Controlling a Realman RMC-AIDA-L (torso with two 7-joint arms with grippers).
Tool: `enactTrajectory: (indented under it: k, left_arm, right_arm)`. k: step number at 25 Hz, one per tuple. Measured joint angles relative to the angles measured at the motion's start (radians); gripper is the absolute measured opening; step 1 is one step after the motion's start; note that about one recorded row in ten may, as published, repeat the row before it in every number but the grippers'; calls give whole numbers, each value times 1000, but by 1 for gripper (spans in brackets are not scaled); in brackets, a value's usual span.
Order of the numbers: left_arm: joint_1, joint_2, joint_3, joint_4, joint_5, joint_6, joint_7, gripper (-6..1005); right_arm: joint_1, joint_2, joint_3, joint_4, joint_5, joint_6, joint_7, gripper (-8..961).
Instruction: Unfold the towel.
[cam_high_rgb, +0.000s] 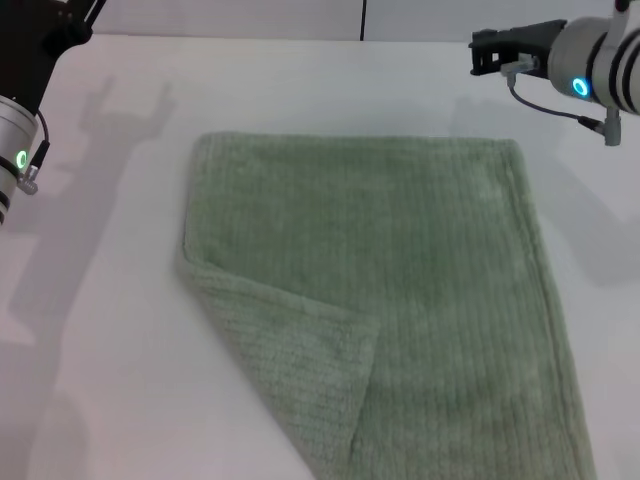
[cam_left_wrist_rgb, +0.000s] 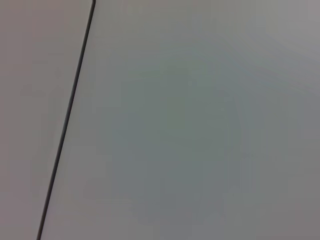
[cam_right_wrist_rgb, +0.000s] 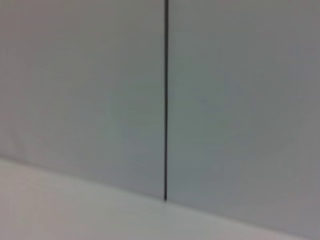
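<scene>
The sage-green towel lies flat on the white table in the head view and runs off the near edge of the picture. Its near left corner is folded over onto the cloth as a triangular flap. My left gripper is raised at the far left, well clear of the towel. My right gripper is raised at the far right, above the table beyond the towel's far right corner. Neither touches the towel. The wrist views do not show the towel.
The table's far edge meets a pale wall with a dark vertical seam. The seam also shows in the left wrist view and the right wrist view. Bare table lies left of the towel.
</scene>
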Motion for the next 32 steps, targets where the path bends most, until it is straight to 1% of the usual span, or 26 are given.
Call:
enactTrajectory:
  k: [1, 2, 4, 5, 6, 7, 10, 11, 12, 15, 16, 18, 20, 21, 22, 25, 26, 27, 31, 32]
  left_arm:
    - [-1, 0, 0, 2, -1, 1, 0, 796]
    - [-1, 0, 0, 2, -1, 1, 0, 795]
    - [-3, 0, 0, 4, -1, 2, 0, 794]
    - [-4, 0, 0, 9, -1, 2, 0, 794]
    - [-4, 0, 0, 11, -1, 2, 0, 793]
    - [-4, 0, 0, 14, -1, 2, 0, 793]
    - [-6, 0, 0, 15, -1, 3, 0, 791]
    - [-6, 0, 0, 15, -1, 3, 0, 791]
    - [-7, 0, 0, 15, -1, 3, 0, 790]
    - [-8, 0, 0, 16, -1, 3, 0, 789]
    - [-8, -1, 0, 16, -1, 5, 0, 788]
    - [-9, -1, 0, 16, -1, 7, 0, 787]
    - [-9, -1, 0, 16, -1, 7, 0, 786]
    - [-10, -2, 0, 16, -1, 9, 0, 786]
    - [-10, -2, 0, 16, -1, 9, 0, 785]
    - [-10, -3, 0, 16, -1, 11, -3, 784]
    - [-10, -3, 0, 15, -1, 14, -7, 783]
    - [-10, -3, 0, 15, -1, 14, -7, 783]
    - [-13, -3, 0, 9, -1, 32, -10, 781]
    - [-13, -3, 0, 9, -1, 32, -10, 780]
  right_arm:
    - [19, -2, 10, -23, 0, 91, -8, 24]
    - [19, -2, 10, -23, 0, 91, -8, 24]
    - [42, 0, 27, -37, 0, 180, -37, 24]
    - [57, 4, 42, -39, -1, 223, -58, 24]
    - [85, 13, 75, -36, -1, 300, -95, 24]
    - [85, 13, 75, -36, -1, 300, -95, 24]
    - [121, 17, 104, -23, 5, 390, -132, 25]
    - [139, 17, 113, -20, 7, 442, -151, 25]
    - [139, 17, 113, -20, 7, 442, -151, 25]
    - [167, 17, 135, -6, 15, 513, -196, 25]
    - [191, 18, 163, 21, 32, 560, -234, 25]
    - [201, 18, 179, 37, 44, 579, -257, 25]
    - [221, 18, 220, 75, 70, 613, -307, 25]
    - [238, 17, 257, 110, 84, 632, -350, 25]
    - [238, 17, 257, 110, 84, 632, -350, 25]
    - [262, 17, 312, 170, 86, 641, -415, 25]
    - [282, 16, 356, 219, 87, 643, -453, 25]
    - [282, 16, 356, 219, 87, 643, -453, 25]
    - [324, 10, 471, 324, 88, 665, -548, 25]
    - [324, 10, 471, 324, 88, 665, -548, 25]
